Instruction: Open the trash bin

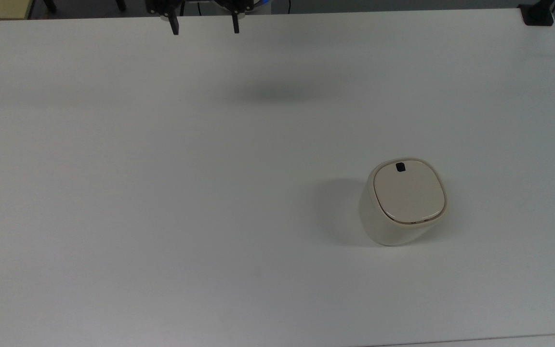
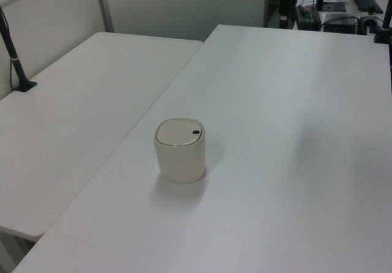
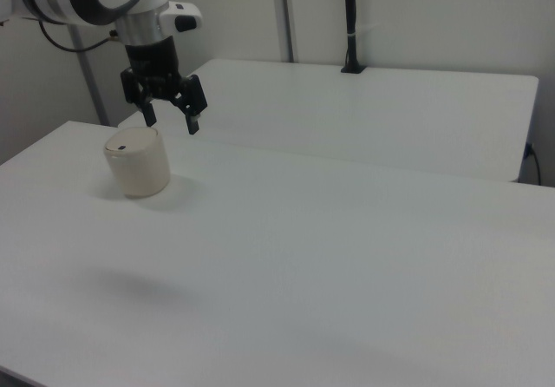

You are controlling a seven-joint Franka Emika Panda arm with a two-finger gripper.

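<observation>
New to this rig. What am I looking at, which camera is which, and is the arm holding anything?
It is one robot arm with a two-finger hand that is open and holds nothing. The top view looks down on the white table, with the hand's fingers at its upper edge. The left view and right view look across the table from its sides. On the table stands a small cream trash bin, lid closed, with a black latch mark. The hand hangs in the air, apart from the bin.

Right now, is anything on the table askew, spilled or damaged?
Nothing stands out. The trash bin stands upright on the white table, its lid shut flat and unbroken, with nothing spilled around it. The end effector hangs open in the air, apart from the bin.
</observation>
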